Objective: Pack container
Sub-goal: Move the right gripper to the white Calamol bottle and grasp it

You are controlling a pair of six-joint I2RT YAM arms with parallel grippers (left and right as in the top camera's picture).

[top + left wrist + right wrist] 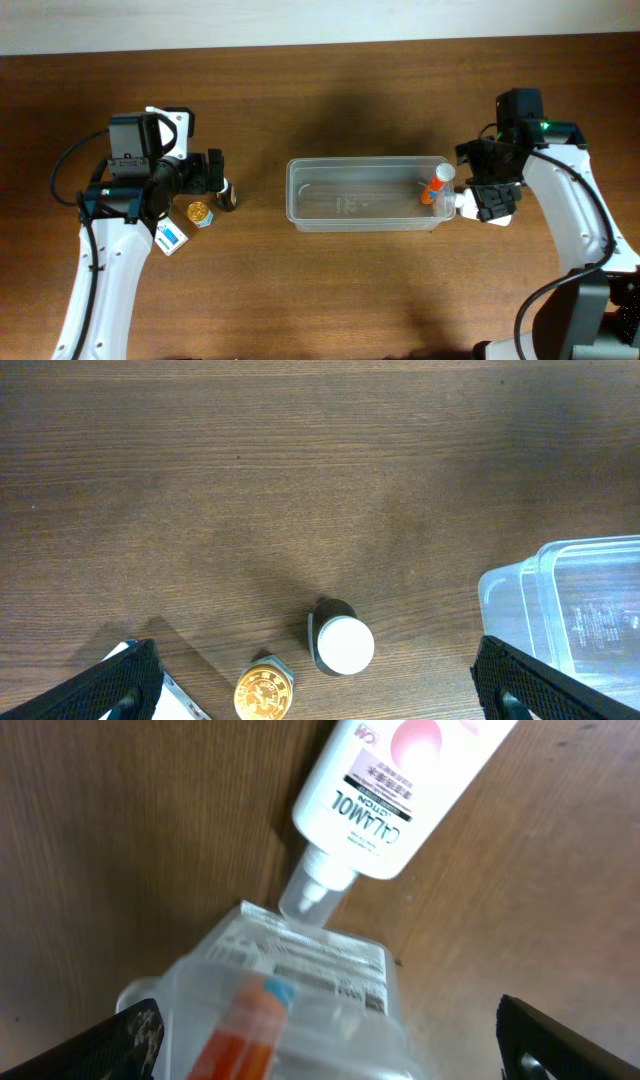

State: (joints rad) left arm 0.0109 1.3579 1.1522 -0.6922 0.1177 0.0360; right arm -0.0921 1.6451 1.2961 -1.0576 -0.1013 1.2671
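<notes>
The clear container (365, 195) lies in the middle of the table. An orange tube with a white cap (436, 187) leans inside its right end. My right gripper (472, 193) is open, just off that right end. In the right wrist view its fingers (345, 1045) straddle the container's end (330, 970), with the orange tube (245, 1035) inside. My left gripper (215, 178) is open and empty, left of the container. In the left wrist view its fingers (325, 690) are spread wide above a small dark bottle with a white cap (343, 643), and the container's corner (580, 610) shows at the right.
A gold hexagonal jar (199, 213) (264, 690) and a white and blue box (171, 238) lie beside the small dark bottle (229, 197). A white calamine lotion bottle (400, 790) lies on the table by the container's right end, partly under my right gripper (497, 215).
</notes>
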